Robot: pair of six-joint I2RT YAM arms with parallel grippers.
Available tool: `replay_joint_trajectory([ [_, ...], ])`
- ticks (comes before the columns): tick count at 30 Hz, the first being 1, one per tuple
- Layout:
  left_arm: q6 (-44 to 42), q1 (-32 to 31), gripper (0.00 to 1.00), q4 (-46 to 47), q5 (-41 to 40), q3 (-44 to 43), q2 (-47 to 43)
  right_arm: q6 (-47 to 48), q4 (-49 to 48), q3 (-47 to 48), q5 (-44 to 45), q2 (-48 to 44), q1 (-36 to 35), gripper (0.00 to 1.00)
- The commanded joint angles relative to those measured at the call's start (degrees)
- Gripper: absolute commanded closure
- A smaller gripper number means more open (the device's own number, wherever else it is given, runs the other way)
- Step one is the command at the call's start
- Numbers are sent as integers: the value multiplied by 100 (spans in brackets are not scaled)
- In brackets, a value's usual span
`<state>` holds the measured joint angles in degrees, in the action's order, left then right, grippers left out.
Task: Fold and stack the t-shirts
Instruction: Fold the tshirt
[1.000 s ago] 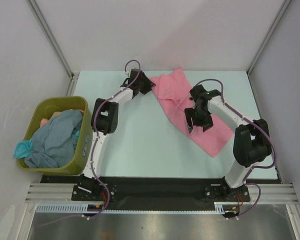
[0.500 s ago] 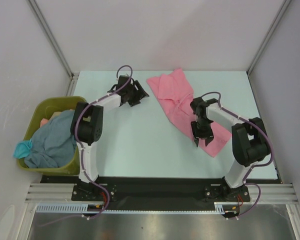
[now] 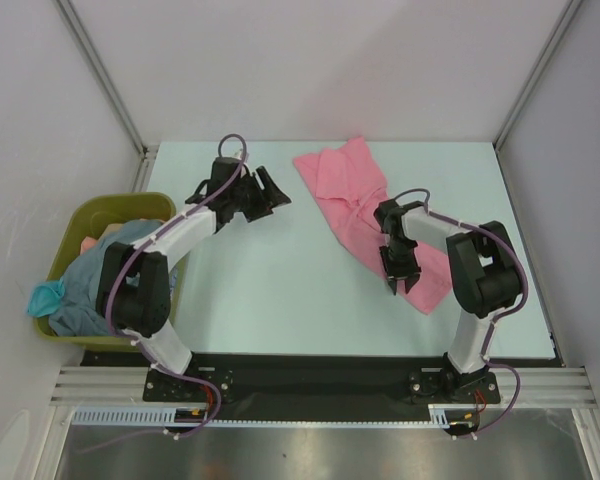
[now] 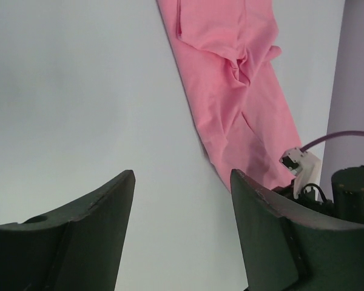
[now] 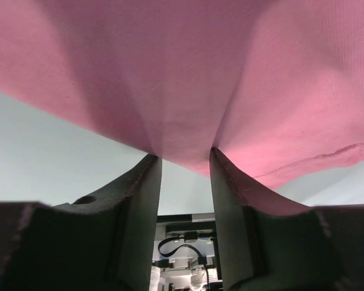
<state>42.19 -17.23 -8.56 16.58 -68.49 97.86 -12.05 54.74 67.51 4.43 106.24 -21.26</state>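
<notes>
Now the left gripper point(image 3: 268, 192), jaws apart, has left the pink t-shirt point(image 3: 345, 180); the right gripper point(image 3: 398, 272) is closing on it.

The left arm point(image 3: 180, 238) and right arm point(image 3: 442, 226) share white links and chunky black joints, with thin purple cables point(image 3: 232, 143) looping along them. The left pincer point(image 4: 182, 176) and right pincer point(image 5: 185, 154) have matte black curved fingers point(image 4: 267, 230), one bearing a small round hole point(image 4: 36, 219).

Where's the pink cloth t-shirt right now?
In the top view, the pink cloth t-shirt lies right of centre, its near part between the right tool's closing fingers.
</notes>
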Motion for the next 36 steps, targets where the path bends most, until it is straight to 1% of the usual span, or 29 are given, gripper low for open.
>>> replay_joint_trajectory([
  [1, -273, 27, 30, -181, 47, 142, -566, 63, -95, -1, 217, 73, 8, 63],
  [2, -282, 27, 30, -190, 39, 169, -619, 54, -104, -9, 208, 55, 7, 67],
  [3, -256, 36, 30, -199, 30, 204, -663, -16, -87, -9, 199, 46, -10, 72],
  [7, -229, 53, 30, -208, 12, 292, -848, -209, -112, -97, 138, 38, -45, 86],
  [8, -238, 62, 30, -225, 3, 301, -874, -227, -130, -123, 129, 46, -37, 93],
  [10, -247, 71, 30, -234, -40, 301, -935, -323, -165, -194, 102, 46, -45, 100],
  [15, -308, 89, 30, -340, -76, 275, -1059, -666, -235, -404, -389, -234, -317, 100],
  [17, -317, 97, 30, -348, -93, 310, -1146, -955, -323, -518, -975, -375, -423, 100],
  [20, -326, 97, 30, -348, -120, 432, -1304, -1377, -499, -773, -1399, -621, -747, 100],
  [22, -326, 97, 30, -331, -137, 564, -1392, -1615, -631, -861, -1558, -788, -1090, 100],
  [23, -317, 97, 30, -331, -163, 608, -1445, -1868, -675, -862, -1715, -832, -1222, 100],
  [24, -317, 115, 30, -331, -164, 722, -1550, -2001, -762, -844, -1778, -867, -1501, 100],
  [26, -317, 115, 30, -313, -164, 845, -1647, -2300, -903, -809, -2023, -929, -1723, 100],
  [30, -370, 141, 30, -305, -155, 1205, -1832, -3169, -1622, -765, -2498, -807, -2154, 100],
  [32, -422, 159, 30, -339, -85, 1294, -1867, -3346, -1799, -678, -2717, -588, -2286, 100],
  [36, -563, 159, 30, -401, 108, 1522, -1929, -3908, -2476, -318, -3289, -227, -2471, 100],
])
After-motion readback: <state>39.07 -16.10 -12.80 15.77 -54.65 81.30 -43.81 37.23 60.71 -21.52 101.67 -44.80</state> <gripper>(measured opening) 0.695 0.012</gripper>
